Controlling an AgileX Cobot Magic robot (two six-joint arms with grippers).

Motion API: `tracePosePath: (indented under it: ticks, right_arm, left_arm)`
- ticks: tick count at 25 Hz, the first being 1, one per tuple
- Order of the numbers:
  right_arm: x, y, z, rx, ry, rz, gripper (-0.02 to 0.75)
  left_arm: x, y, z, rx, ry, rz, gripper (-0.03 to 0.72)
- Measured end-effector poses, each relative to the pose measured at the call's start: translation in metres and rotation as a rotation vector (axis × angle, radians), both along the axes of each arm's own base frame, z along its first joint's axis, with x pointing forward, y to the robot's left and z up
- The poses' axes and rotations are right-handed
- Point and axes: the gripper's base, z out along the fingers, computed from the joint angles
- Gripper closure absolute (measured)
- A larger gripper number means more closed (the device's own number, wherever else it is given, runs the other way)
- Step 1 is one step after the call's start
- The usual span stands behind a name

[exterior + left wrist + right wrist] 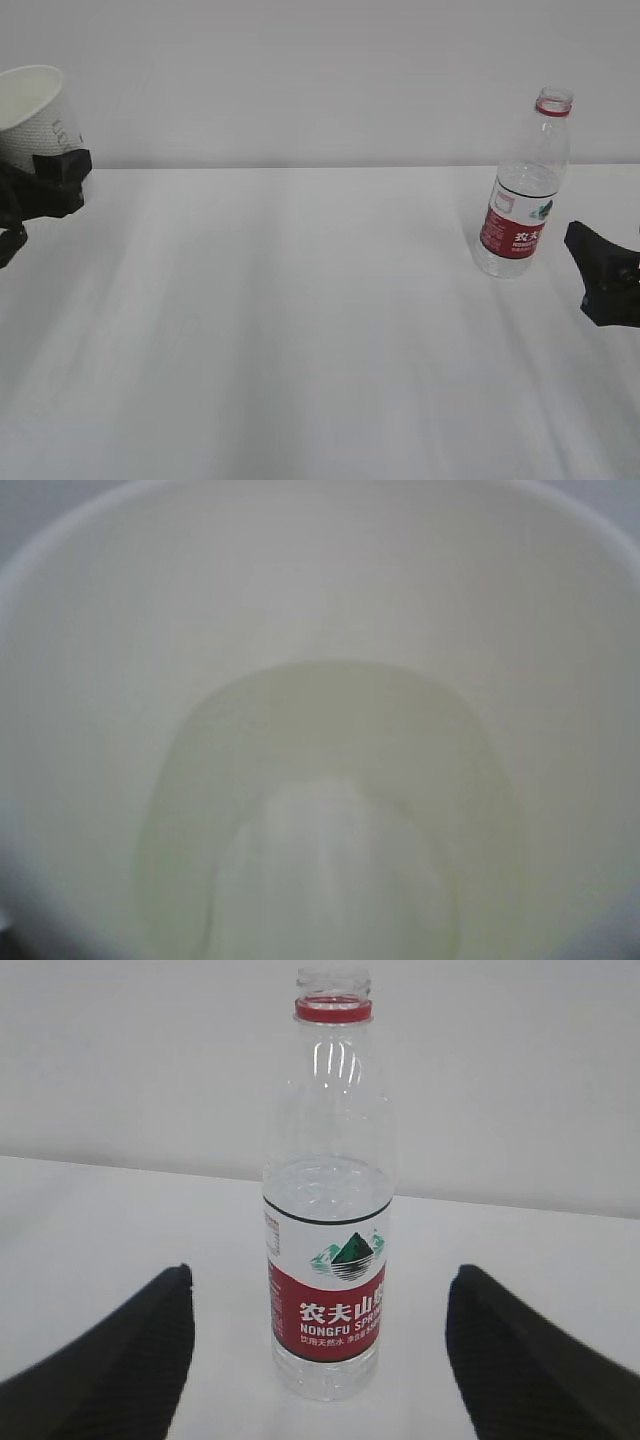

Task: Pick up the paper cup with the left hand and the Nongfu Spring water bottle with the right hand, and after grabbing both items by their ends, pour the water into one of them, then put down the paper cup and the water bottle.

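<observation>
The paper cup (35, 110) hangs tilted at the far left, above the table, and my left gripper (50, 170) is shut on its lower part. Its cream inside (320, 630) fills the left wrist view, with a pale pool-like patch (330, 810) low in it; the fingers are hidden there. The Nongfu Spring water bottle (522, 190) stands upright and uncapped on the table at the right, with water (325, 1185) up to about the top of its label. My right gripper (600, 270) is open just right of it, and its fingers (130, 1360) stand apart from the bottle (328, 1260) on either side.
A white table (300, 330) runs to a plain white wall (300, 70) behind. Nothing else stands on it between the two arms.
</observation>
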Motion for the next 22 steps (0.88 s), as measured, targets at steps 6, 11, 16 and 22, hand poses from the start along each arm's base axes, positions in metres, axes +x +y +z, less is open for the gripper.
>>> tracePosePath:
  ticks: [6,11,16,22]
  right_arm:
    - [0.000,0.000,0.000,0.000,0.000,0.000,0.148]
    - [0.000,0.000,0.000,0.000,0.000,0.000,0.148]
    - [0.000,0.000,0.000,0.000,0.000,0.000,0.148]
    - [0.000,0.000,0.000,0.000,0.000,0.000,0.148]
  left_arm:
    - [0.001,0.005,-0.001,-0.003,0.009,0.022,0.181]
    - [0.001,0.006,-0.001,-0.002,0.012,0.024,0.181]
    - [0.004,0.005,-0.016,0.004,0.057,0.024,0.182]
    - [0.008,0.005,-0.037,0.004,0.076,0.023,0.182]
